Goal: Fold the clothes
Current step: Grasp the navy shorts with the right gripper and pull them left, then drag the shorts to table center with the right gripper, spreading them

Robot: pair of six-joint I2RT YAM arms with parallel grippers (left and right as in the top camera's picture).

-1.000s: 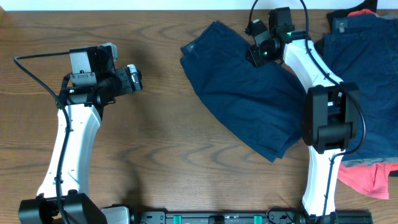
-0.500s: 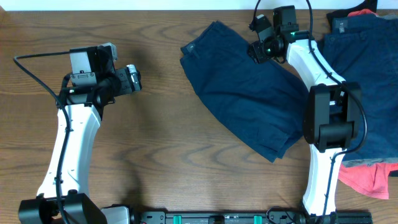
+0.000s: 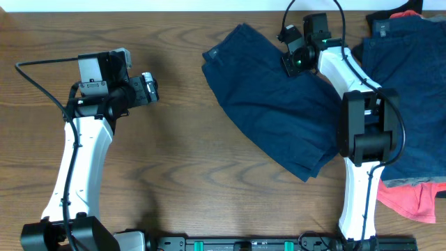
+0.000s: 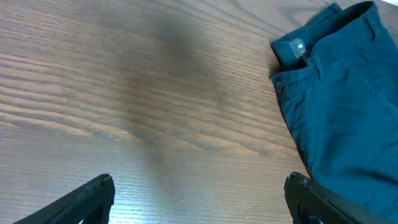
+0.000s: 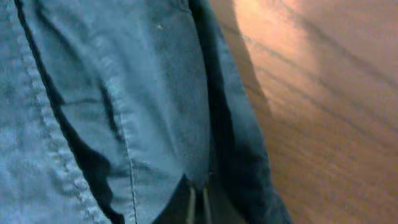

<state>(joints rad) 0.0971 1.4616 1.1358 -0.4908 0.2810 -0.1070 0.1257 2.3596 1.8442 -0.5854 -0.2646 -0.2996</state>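
Hanging above the brown wooden table (image 3: pixel 181 174), left gripper (image 3: pixel 151 87) gapes released; right gripper (image 3: pixel 290 60) over soft navy fabric shorts (image 3: pixel 268 104): jaws, cannot tell.

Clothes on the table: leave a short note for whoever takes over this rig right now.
Left tool: open, empty, above bare table, left of the navy shorts.
Right tool: looks shut, low over the shorts' upper edge; whether it pinches cloth can't be told.
Shorts lie spread out at centre-right. At the right edge is a pile: another navy garment, a black garment, a coral-red garment.
Done: no finished fold visible.
Left: fold the shorts, then each piece in the pile.
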